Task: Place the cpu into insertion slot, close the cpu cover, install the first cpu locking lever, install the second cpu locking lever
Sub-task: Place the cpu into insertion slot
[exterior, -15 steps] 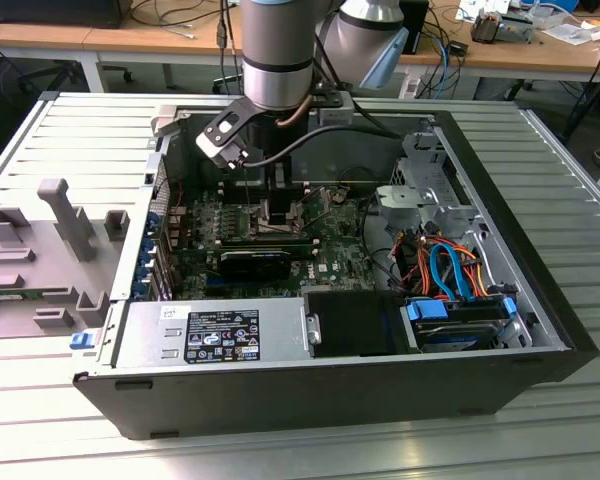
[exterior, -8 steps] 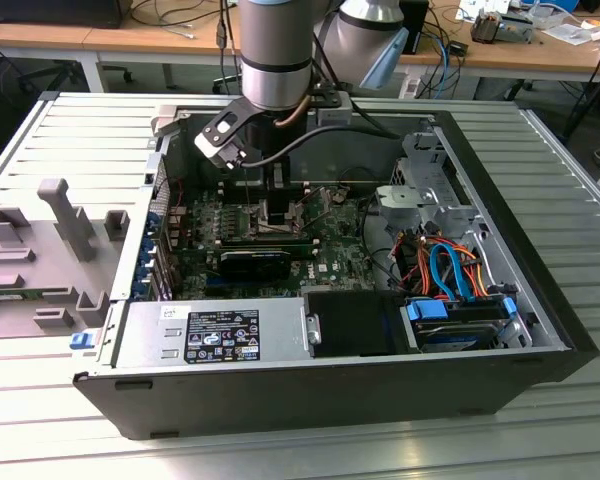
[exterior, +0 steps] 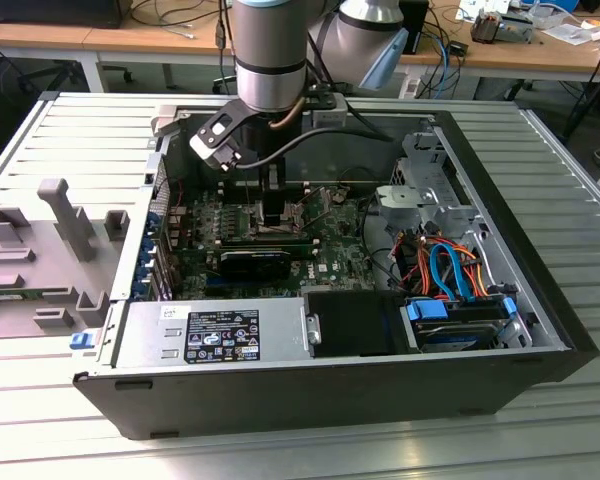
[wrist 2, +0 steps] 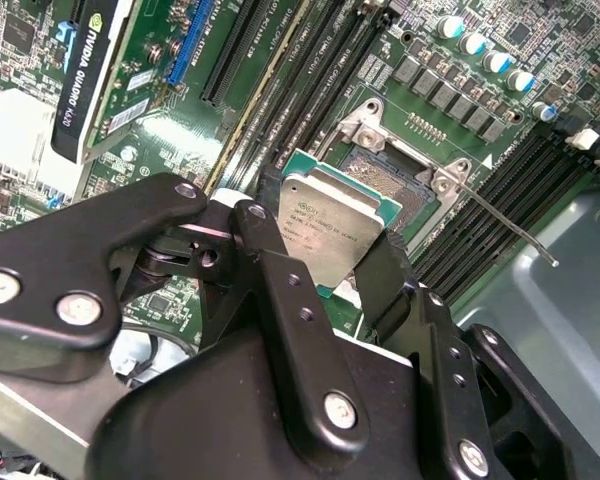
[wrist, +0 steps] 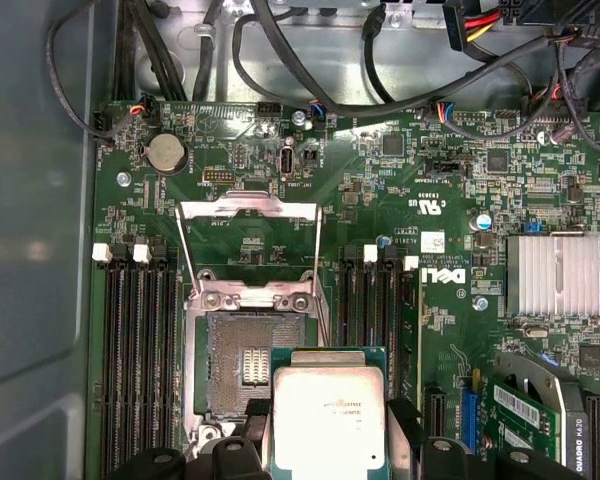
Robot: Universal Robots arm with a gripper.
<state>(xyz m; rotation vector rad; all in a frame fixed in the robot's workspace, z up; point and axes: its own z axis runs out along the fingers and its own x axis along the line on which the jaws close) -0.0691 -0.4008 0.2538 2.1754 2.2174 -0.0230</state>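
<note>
My gripper is shut on the cpu, a small square chip with a silver-grey top, held by two opposite edges. In the first wrist view the cpu hangs beside and partly over the insertion slot, whose dark pin field lies bare. The cpu cover is swung open and stands off the far side of the slot. A thin locking lever sticks out, released, and another lever runs beside the open cover. In the exterior view the gripper reaches down into the open computer case over the green motherboard.
Black memory slots flank the socket on both sides. A graphics card stands close to the gripper. The power supply and a blue drive bay line the case's front. Cables lie at the exterior view's right; a grey fixture sits outside.
</note>
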